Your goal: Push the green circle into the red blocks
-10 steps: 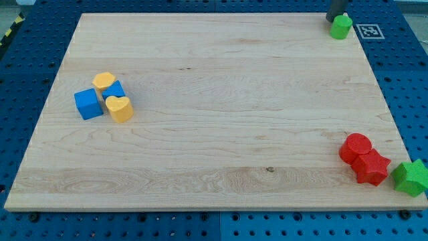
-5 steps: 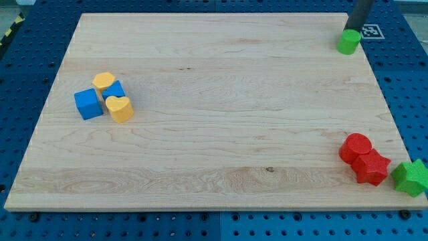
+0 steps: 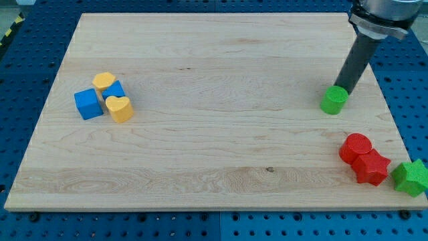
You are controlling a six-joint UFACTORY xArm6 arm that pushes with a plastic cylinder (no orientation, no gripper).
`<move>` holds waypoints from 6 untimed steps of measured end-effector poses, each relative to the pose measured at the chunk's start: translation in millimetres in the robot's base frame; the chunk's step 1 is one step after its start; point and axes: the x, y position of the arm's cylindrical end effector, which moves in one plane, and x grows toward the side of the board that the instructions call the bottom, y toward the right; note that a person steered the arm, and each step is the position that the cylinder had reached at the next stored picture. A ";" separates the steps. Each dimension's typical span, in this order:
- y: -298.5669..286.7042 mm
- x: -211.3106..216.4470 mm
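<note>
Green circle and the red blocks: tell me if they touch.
Apart. The camera view shows bare wood between the green circle and the red blocks, which sit lower toward the view's right. My tip is at the circle's upper edge.

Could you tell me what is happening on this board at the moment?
A rod arm is pushing the green circle toward the red blocks. My tip sits against the circle's upper right side. The circle lies above the red blocks with bare board between them. A green star sits by the red blocks at the board's right edge. Blue blocks and yellow blocks cluster at the view's left.
</note>
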 end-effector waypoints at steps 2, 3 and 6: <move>-56.3 2.0; -61.0 25.9; -26.3 66.0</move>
